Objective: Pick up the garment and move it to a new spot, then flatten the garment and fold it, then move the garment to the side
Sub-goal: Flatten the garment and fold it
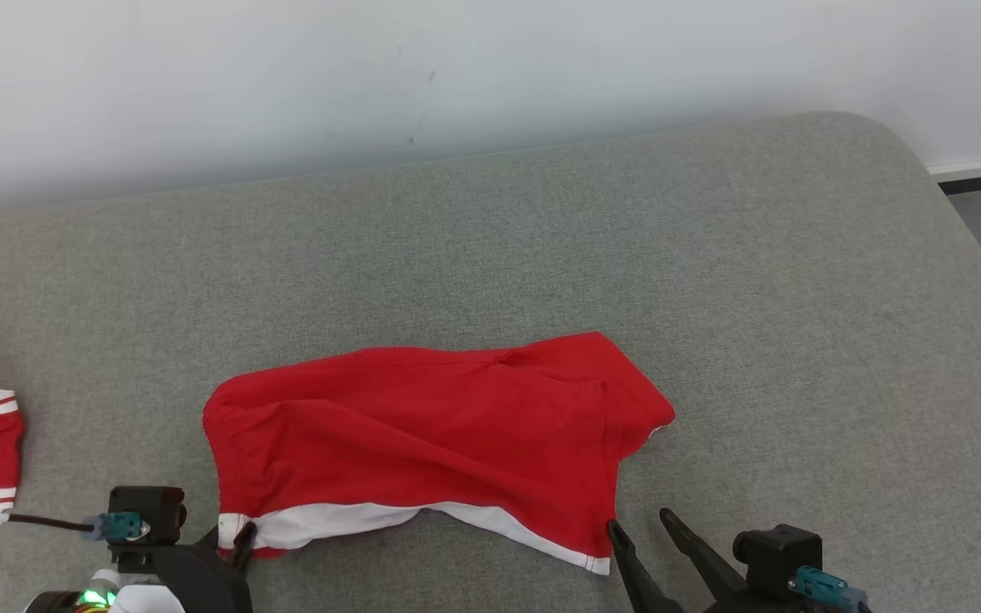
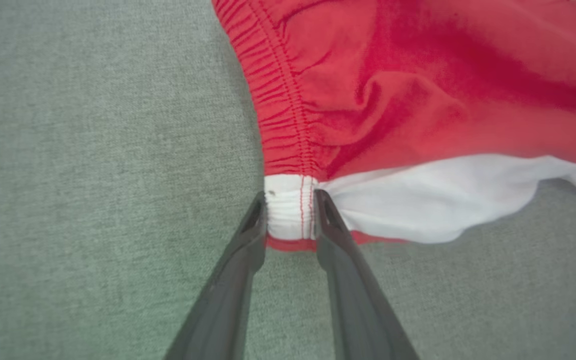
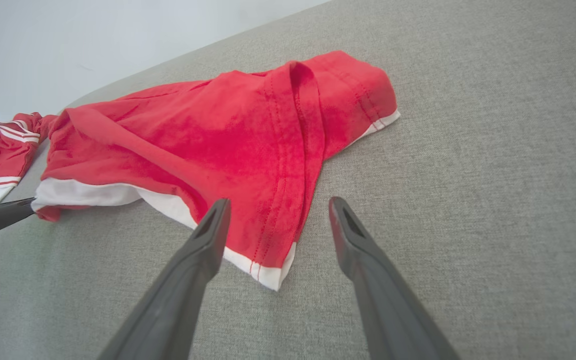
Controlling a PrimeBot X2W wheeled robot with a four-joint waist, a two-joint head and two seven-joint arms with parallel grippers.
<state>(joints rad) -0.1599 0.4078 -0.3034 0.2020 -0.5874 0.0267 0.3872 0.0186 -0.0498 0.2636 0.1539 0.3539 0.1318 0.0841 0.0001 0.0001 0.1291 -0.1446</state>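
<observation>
One red garment [image 1: 431,426] lies rumpled near the front of the grey padded surface [image 1: 712,255]. The left claw [image 2: 290,200] pinches its white waistband corner [image 2: 288,225], probably to anchor that end for flattening. The right claw [image 3: 279,201] hovers spread beside the hem corner [image 3: 268,272], seemingly ready to take the opposite end.

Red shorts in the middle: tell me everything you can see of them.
The shorts are a soft red knit with a white band along the near edge and a gathered elastic waistband at the robot's left. They lie rumpled and folded over on the grey cushion. The left gripper pinches the white waistband corner. The open right gripper flanks the near hem corner, contact unclear.
</observation>
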